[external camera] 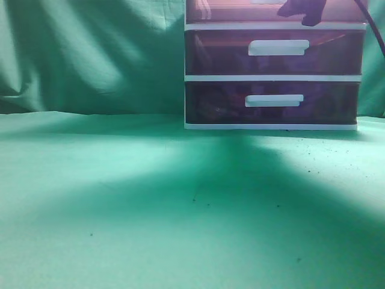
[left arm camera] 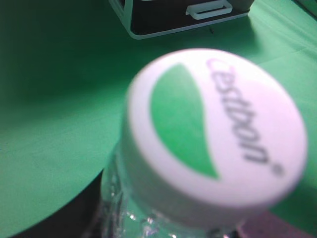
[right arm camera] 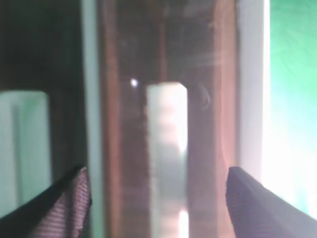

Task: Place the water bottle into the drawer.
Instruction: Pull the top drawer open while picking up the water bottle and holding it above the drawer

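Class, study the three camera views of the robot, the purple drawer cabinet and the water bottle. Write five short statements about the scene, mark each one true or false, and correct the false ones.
1. The water bottle has a white cap with a green shape on it. True.
2. The water bottle stands on the green cloth in the exterior view. False: no bottle shows there; only the left wrist view shows it, close up.
3. The right gripper is open, its fingers on either side of the white bar handle. True.
4. The cabinet is blue with black handles. False: white frame, purple fronts, white handles.
5. The drawer is cut off by the exterior view's top edge. True.
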Robot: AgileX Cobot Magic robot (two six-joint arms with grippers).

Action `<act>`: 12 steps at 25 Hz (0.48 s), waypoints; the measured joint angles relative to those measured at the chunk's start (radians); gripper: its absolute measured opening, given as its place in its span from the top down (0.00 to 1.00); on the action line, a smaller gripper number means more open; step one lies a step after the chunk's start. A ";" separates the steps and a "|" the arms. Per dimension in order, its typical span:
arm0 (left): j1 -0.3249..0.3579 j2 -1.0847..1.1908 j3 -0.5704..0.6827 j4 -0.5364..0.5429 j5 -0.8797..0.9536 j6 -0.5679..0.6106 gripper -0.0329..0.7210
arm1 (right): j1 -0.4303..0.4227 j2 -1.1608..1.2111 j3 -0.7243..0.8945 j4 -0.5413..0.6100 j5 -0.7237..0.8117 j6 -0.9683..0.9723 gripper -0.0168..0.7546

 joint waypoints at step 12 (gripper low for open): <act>-0.002 0.000 0.000 0.000 0.000 0.000 0.58 | -0.011 0.035 -0.039 -0.064 -0.016 -0.009 0.88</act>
